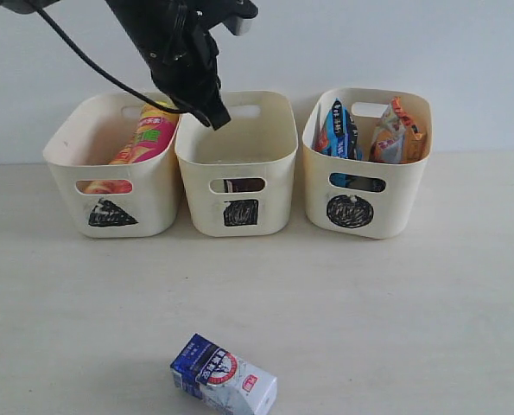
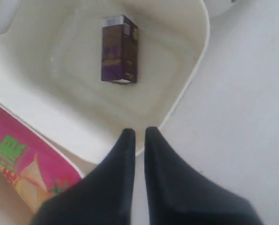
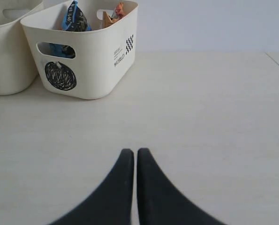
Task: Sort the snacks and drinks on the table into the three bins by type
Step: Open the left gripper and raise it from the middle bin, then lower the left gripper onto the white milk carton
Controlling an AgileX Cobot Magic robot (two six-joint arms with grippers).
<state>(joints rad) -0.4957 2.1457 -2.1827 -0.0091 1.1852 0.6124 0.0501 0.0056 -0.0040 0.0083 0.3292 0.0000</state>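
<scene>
— Left gripper (image 2: 139,132) first: hanging clenched on nothing above the square-marked bin (image 1: 274,173), pointing down at the purple carton (image 2: 119,49) lying flat on its floor

— Right gripper (image 3: 132,152) next: pressing shut too, empty, sitting low over the table (image 1: 395,311), facing the circle-marked bin (image 1: 403,194) from some way off

— Worrying about the blue-and-white carton (image 1: 224,378), though: lying on its side, skewed, well apart from every bin

— Risking a shove instead of a grasp by coming down with jaws shut or crossing its slant; probably sending it skidding or spinning away

— Also risking a dented carton by squeezing the broad face too hard

— And clipping a rim on the way in, or drifting left and dropping it beside the pink tube (image 1: 149,138) in the triangle-marked bin (image 1: 66,173), spoiling the sort
</scene>
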